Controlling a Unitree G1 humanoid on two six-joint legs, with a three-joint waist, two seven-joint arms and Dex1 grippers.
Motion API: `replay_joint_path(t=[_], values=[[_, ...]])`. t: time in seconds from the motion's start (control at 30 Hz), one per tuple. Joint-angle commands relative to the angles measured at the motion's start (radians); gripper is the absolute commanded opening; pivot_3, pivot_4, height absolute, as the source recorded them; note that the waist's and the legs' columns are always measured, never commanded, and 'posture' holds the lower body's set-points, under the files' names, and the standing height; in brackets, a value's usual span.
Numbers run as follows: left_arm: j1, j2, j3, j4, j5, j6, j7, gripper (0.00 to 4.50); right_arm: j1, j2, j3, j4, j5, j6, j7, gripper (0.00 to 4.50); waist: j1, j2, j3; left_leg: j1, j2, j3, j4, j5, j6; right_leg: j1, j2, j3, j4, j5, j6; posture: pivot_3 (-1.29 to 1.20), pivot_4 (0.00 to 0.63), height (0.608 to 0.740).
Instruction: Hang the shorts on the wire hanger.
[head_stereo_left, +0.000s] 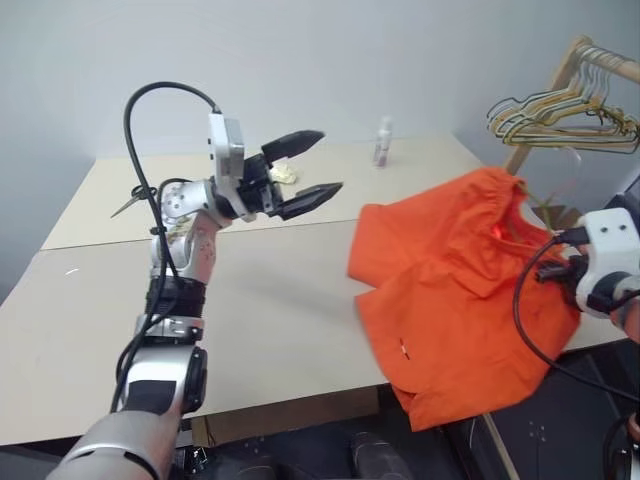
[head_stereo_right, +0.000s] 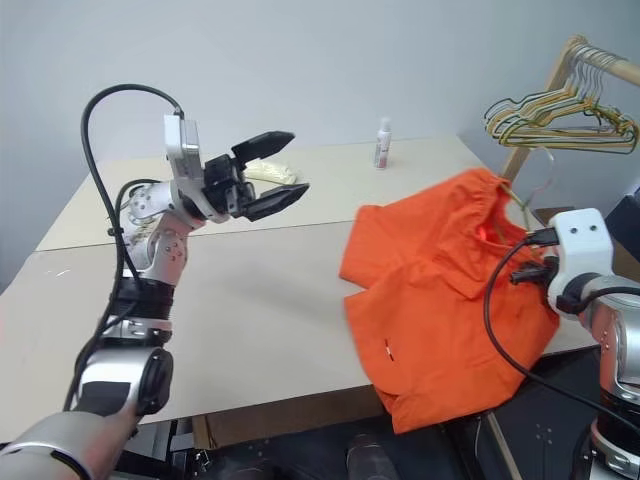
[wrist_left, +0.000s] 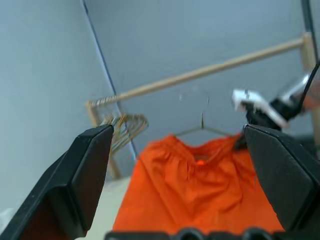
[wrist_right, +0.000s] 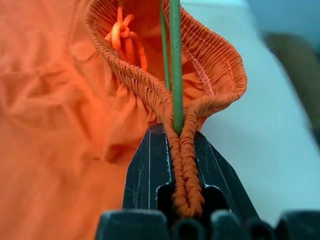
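- The shorts were seen draped over the right edge of the counter, the lower legs hanging past its front corner and the waistband lifted toward the right.
- The right gripper was clamped on the gathered waistband together with a thin wire, taken to be the hanger; the wire ran up through the waist opening.
- The left gripper was held above the counter, well apart from the shorts, its fingers spread wide and nothing between them.
- The step in hand was judged to be the carrying of shorts and hanger as one bundle, the fabric seemingly already threaded on the wire.
- The next move was judged to call for a lift high enough for the legs to clear the counter, with the clamp kept firm so that the waistband would not slide off the wire.
- A free left gripper could be brought in to steady the hanging cloth, if needed.
- The right wrist view alone showed the pinch itself: elastic and wire side by side between the black fingers, and the drawstring knot inside the waist.
- The left wrist view showed the hanger's hook standing above the waistband, with a wooden rail behind.
- The eye views gave the layout: a small bottle at the far edge, and a bunch of hangers on the rack beyond the right corner.
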Motion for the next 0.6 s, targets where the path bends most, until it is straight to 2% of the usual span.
replay_joint_path(t=[0.03,0.1,0.27,0.43,0.6], values=[[0.036,-0.019,-0.018,-0.112,-0.036,0.065,0.055,4.50,-0.063,-0.011,-0.060,-0.027,-0.081,0.062,-0.111,0.09,-0.013,0.005,-0.003,0.000,0.000,0.000,0.000,0.000,0.000,0.000,0.000,0.000,0.000,0.000,0.000,-0.26,0.000,0.740],[0.073,-0.054,-0.031,-0.168,-0.056,0.095,0.090,4.50,-0.112,-0.011,-0.084,0.021,-0.131,0.092,-0.179,0.09,-0.029,0.010,-0.006,0.002,-0.001,0.001,0.000,0.000,0.000,0.002,0.001,0.002,0.001,0.000,0.000,-0.26,0.000,0.740],[0.103,-0.125,-0.028,-0.238,-0.087,0.152,0.214,4.50,-0.203,0.022,-0.165,0.127,-0.210,0.084,-0.289,0.09,-0.051,0.011,-0.007,0.011,-0.002,0.002,-0.001,-0.001,0.001,0.019,0.003,0.002,-0.004,-0.004,0.007,-0.26,0.000,0.740],[0.120,-0.136,-0.060,-0.261,-0.078,0.155,0.236,4.50,-0.323,0.046,-0.250,0.267,-0.260,0.003,-0.396,0.09,-0.073,0.012,-0.007,0.024,-0.002,0.004,-0.002,-0.001,0.002,0.033,0.003,0.003,-0.006,-0.007,0.012,-0.25,0.000,0.740],[0.128,-0.142,-0.063,-0.279,-0.102,0.165,0.239,4.50,-0.418,0.048,-0.296,0.385,-0.278,-0.083,-0.475,0.09,-0.096,0.013,-0.007,0.026,-0.003,0.009,-0.002,-0.002,0.002,0.033,0.004,0.010,-0.006,-0.007,0.013,-0.25,0.000,0.740]])
